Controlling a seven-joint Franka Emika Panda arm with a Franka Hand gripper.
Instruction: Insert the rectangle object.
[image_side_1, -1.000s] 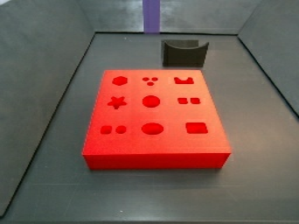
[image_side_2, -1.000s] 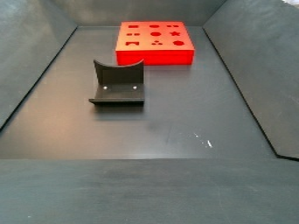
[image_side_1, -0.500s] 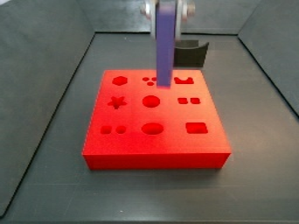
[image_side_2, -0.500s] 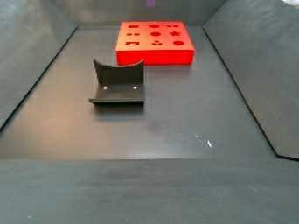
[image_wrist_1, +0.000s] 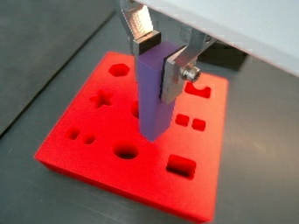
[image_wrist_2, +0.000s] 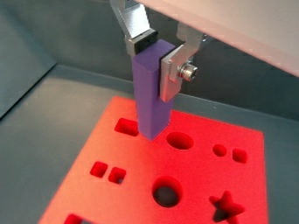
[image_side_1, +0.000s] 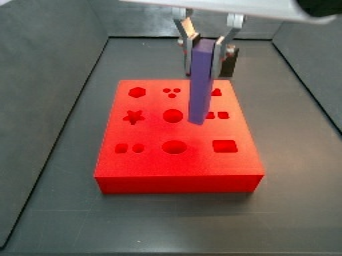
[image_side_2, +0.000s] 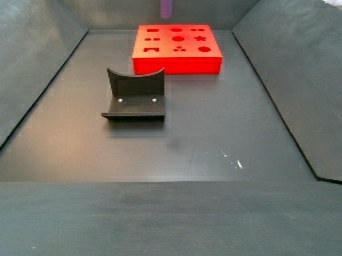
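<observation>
In a wrist view, the gripper is closed on the upper end of the rectangle object, a slim purple bar hanging upright between the silver fingers. The bar's lower end sits over the middle of the red block, among its shaped cutouts: a hexagon, a star, round holes and square ones. Whether the tip has entered a hole cannot be told here.

In the wrist view from the opposite end, the gripper again clamps the purple bar by its top, one finger flat against its side. The bar's lower end meets the red block just beside a round hole; contact or a gap cannot be told.

In a side view, the gripper hangs over the far half of the red block, which lies on the dark counter. The purple bar runs straight down from the fingers, its tip low over the block's right-centre area, near the middle round hole and the pair of small squares. A dark curved holder stands partly hidden behind the gripper, beyond the block.

In the opposite side view, the red block lies at the far end of the counter, and the dark curved holder stands well apart from it, nearer and to the left. The gripper itself is out of frame; only a sliver of the purple bar shows at the top edge.
</observation>
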